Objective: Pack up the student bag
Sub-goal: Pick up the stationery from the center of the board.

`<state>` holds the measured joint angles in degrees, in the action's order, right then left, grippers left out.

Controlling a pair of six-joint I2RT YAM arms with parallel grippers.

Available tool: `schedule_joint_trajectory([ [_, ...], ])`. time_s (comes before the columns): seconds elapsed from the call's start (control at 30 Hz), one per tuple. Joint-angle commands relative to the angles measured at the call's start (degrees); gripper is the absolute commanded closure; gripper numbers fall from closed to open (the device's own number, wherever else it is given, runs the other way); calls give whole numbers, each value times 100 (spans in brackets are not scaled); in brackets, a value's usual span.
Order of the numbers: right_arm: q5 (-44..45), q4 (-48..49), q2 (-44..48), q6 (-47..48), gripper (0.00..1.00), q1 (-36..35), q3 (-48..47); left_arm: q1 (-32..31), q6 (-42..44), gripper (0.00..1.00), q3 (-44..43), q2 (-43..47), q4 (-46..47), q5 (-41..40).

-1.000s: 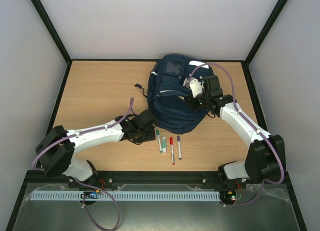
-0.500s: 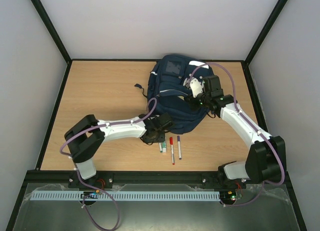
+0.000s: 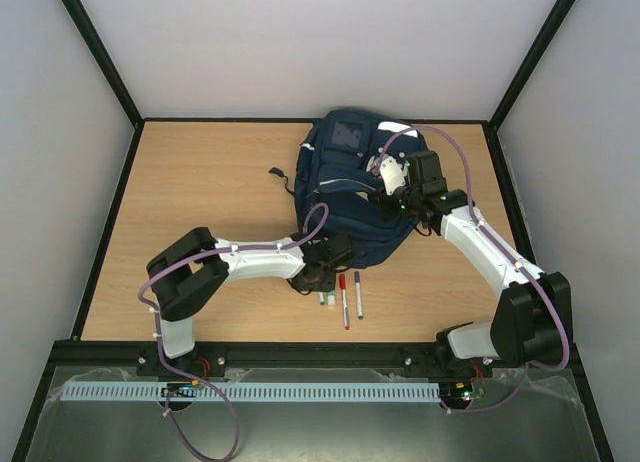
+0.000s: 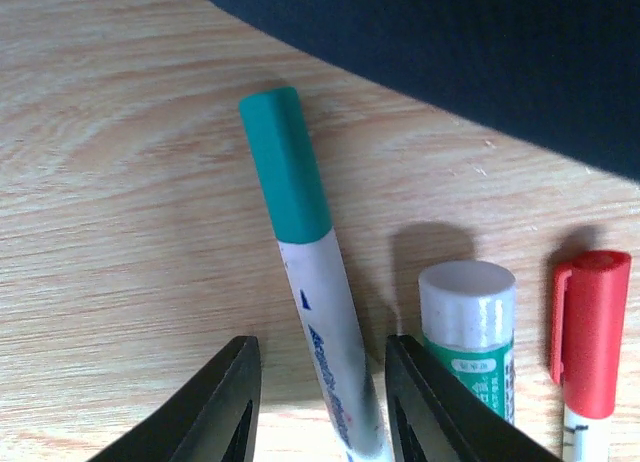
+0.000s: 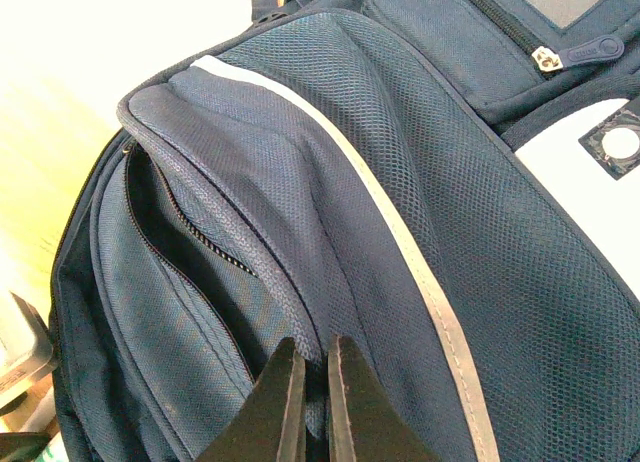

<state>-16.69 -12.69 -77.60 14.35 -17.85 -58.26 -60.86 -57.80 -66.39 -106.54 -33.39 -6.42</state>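
The navy student bag [image 3: 345,197] lies at the back middle of the table, its zipped opening gaping in the right wrist view [image 5: 480,232]. My right gripper [image 3: 388,190] is shut on a fold of the bag's fabric by the open zip [image 5: 312,382]. My left gripper [image 3: 320,275] is low over the table just in front of the bag. Its open jaws [image 4: 320,382] straddle a green-capped marker [image 4: 300,232] lying on the wood. The fingers do not touch the marker.
A green glue stick [image 4: 467,322] and a red-capped pen [image 4: 590,322] lie right of the marker. The top view also shows the red pen [image 3: 343,300] and a purple pen [image 3: 359,294]. The bag's edge [image 4: 450,52] lies just beyond the marker.
My left arm has swung right from the bag's left side, and its gripper now sits over the green marker. The right arm and the bag have not moved.
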Motion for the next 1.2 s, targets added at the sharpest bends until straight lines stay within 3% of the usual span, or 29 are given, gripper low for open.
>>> schedule_joint_trajectory([
  [0.0,-162,-1,134,-20,99,39,62,-93,222,66,65,-143,-324,135],
  [0.47,-186,-6,91,-18,99,31,69,157,1190,73,757,381,-874,181],
  [0.7,-177,-6,96,-20,99,44,87,236,2023,67,376,174,-940,447],
  [0.93,-177,-6,86,-11,99,40,94,312,2480,77,189,94,-943,513],
  [1.1,-207,-6,80,4,99,38,111,336,2672,94,118,243,-957,687],
  [1.17,-213,-6,65,8,99,43,106,376,2667,96,109,352,-996,772],
])
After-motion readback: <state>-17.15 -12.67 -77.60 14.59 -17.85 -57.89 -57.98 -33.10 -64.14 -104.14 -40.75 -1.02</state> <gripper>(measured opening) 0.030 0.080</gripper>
